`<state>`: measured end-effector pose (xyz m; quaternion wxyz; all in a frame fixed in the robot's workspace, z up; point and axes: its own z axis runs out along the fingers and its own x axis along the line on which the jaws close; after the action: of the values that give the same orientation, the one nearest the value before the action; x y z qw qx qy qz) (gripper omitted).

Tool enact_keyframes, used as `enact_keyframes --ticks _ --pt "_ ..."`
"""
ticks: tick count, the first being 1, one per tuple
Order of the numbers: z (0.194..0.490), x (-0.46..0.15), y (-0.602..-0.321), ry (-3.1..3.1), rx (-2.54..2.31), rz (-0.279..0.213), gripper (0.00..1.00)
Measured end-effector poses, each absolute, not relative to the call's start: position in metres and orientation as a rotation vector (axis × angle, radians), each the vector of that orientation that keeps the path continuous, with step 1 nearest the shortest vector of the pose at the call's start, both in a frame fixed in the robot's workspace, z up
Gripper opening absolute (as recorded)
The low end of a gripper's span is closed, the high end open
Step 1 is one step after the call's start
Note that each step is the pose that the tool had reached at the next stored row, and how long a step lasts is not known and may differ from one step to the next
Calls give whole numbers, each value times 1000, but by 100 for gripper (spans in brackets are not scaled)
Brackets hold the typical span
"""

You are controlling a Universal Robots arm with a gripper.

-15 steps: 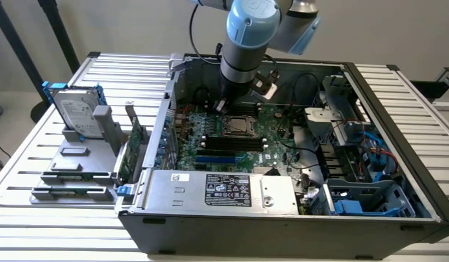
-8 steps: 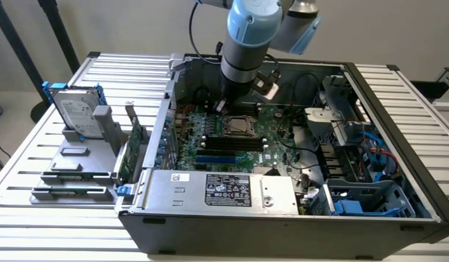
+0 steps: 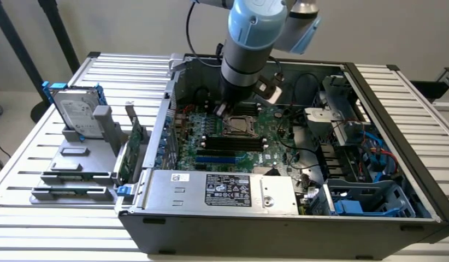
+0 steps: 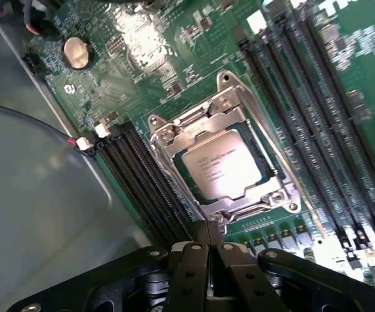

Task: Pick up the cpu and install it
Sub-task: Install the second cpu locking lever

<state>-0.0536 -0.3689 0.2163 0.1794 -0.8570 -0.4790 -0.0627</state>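
Bright, even light; glare on the motherboard (image 4: pixel 142 39), possibly from overhead.

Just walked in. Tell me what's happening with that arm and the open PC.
The arm has reached into the open computer case and its gripper hangs just above the motherboard. The cpu already lies flat in its socket, framed by the metal bracket, and the gripper holds nothing, its fingers pressed together. Outside the case, on the exterior view's left, a hard drive and a green card stand in a grey holder.
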Motion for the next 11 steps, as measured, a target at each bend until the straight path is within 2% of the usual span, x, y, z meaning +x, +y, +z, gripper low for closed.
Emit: enact_keyframes --ticks 11 --pt "236 -54 -409 -1352 -2421 -172 11"
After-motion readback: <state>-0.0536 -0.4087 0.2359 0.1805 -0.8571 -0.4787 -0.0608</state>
